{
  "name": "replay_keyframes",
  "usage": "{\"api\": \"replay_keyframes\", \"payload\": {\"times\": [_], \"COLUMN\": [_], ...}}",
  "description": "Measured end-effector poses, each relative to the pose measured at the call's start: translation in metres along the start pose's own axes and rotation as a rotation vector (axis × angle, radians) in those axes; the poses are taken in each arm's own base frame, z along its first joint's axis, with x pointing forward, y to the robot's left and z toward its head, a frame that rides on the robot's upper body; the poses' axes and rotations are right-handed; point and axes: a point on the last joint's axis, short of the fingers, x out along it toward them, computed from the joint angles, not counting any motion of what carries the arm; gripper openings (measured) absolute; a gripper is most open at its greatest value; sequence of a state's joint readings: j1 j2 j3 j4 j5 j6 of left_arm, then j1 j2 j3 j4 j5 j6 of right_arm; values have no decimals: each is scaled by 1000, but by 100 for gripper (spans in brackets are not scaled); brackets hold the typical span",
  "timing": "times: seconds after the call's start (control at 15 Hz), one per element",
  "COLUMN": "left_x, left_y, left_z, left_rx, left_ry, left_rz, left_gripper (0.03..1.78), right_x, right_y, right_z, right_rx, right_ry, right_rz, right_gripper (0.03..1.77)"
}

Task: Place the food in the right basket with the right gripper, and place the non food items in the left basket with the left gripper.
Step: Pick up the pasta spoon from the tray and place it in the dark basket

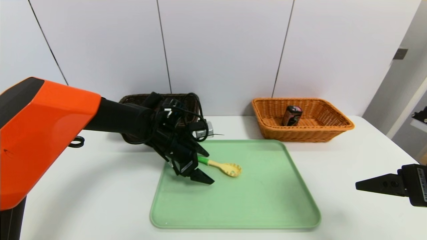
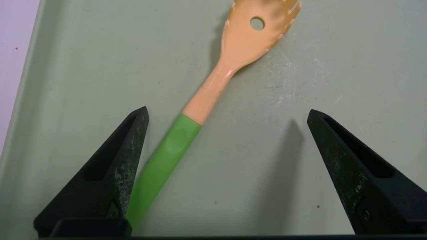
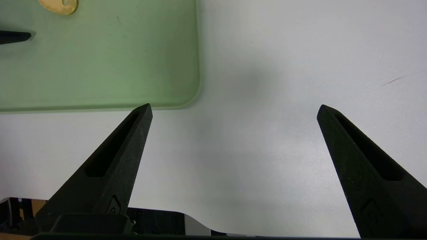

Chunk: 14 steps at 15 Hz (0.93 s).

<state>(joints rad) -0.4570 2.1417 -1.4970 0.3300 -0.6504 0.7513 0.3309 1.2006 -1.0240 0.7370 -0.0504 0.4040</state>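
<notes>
A yellow pasta spoon (image 1: 228,168) with a green handle lies on the green tray (image 1: 250,206), its head pointing right. My left gripper (image 1: 208,168) hangs open just over the handle. In the left wrist view the spoon (image 2: 206,96) lies slanted between the spread fingers of the left gripper (image 2: 227,110), its green handle close to one finger and untouched. The food (image 1: 292,115), a small dark package, stands inside the right basket (image 1: 333,128). The left basket (image 1: 133,99) is mostly hidden behind my left arm. My right gripper (image 1: 360,185) is parked open and empty over the table's right side.
The white table (image 1: 83,183) carries the tray in the middle and both baskets along the back wall. In the right wrist view the right gripper (image 3: 234,106) hovers over bare table beside the tray's corner (image 3: 186,96), near the table's front edge.
</notes>
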Motion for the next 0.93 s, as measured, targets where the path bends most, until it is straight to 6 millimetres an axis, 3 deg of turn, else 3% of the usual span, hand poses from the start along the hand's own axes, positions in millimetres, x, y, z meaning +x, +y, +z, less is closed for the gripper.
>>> {"api": "replay_keyframes", "payload": {"times": [0.73, 0.8, 0.93], "left_x": [5, 5, 5], "left_y": [4, 4, 4], "left_z": [-2, -2, -2], "left_rx": [-11, -10, -13], "left_ry": [1, 1, 2], "left_rz": [-1, -1, -1], "left_gripper": [169, 163, 131], "right_x": [-1, -1, -2], "right_y": [0, 0, 0], "right_z": [1, 0, 0], "right_rx": [-1, 0, 0], "right_ry": [-5, -6, -8], "right_rz": [2, 3, 3], "right_gripper": [171, 171, 171]}}
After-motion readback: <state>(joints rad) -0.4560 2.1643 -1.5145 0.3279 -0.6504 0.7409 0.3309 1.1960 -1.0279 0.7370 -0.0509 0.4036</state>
